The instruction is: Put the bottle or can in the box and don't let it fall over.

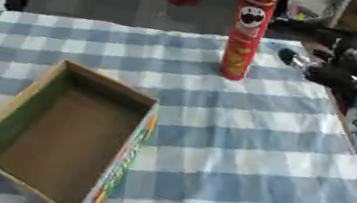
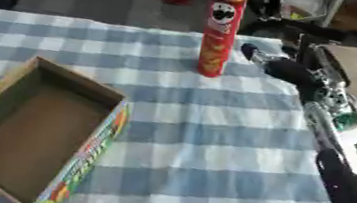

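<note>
Left eye view: we are seeing the open cardboard box (image 1: 61, 141) lying nearest on the checked tablecloth (image 1: 237, 147). Farther back, the tall red can (image 1: 247, 33) is standing upright, outside the box. Our right hand (image 2: 286, 68) is hovering just beside it; its fingers are open.

Checked tablecloth (image 1: 245, 149); upright red can (image 1: 247, 33), open cardboard box (image 1: 62, 136)

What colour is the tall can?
Red: the can shows best in the left eye view.
</note>
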